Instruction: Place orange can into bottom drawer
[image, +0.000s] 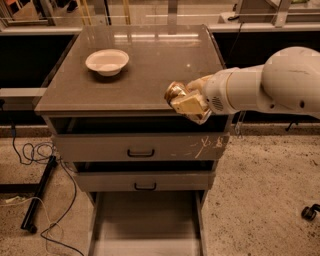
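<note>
- The gripper (181, 98) hangs at the near right edge of the cabinet top (150, 75), just above its front lip.
- Its fingers (189, 106) are closed around the orange can (174, 92), which sits tilted between them, its shiny golden-brown end pointing left.
- The can is held just above the top surface, not touching it.
- The white arm (270, 87) reaches in from the right side of the scene, wrist toward the cabinet.
- A white bowl (107, 62) stands upright on the far left part of the cabinet top, well apart from the can.
- Below the top, the top drawer (100, 147) shows a grey front with a black handle and pale scratches near its right end; a dark gap runs above it.
- The middle drawer (105, 181) sits beneath, also grey with a black handle.
- The bottom drawer (145, 225) is pulled out toward the near side, its flat pale-grey floor and low sides in view, well below the can and slightly to its left.
- Black and pale cables (30, 165) trail over the speckled floor (260, 200) at the left of the cabinet.
- A dark caster wheel (310, 212) rests on the floor at the near right.
</note>
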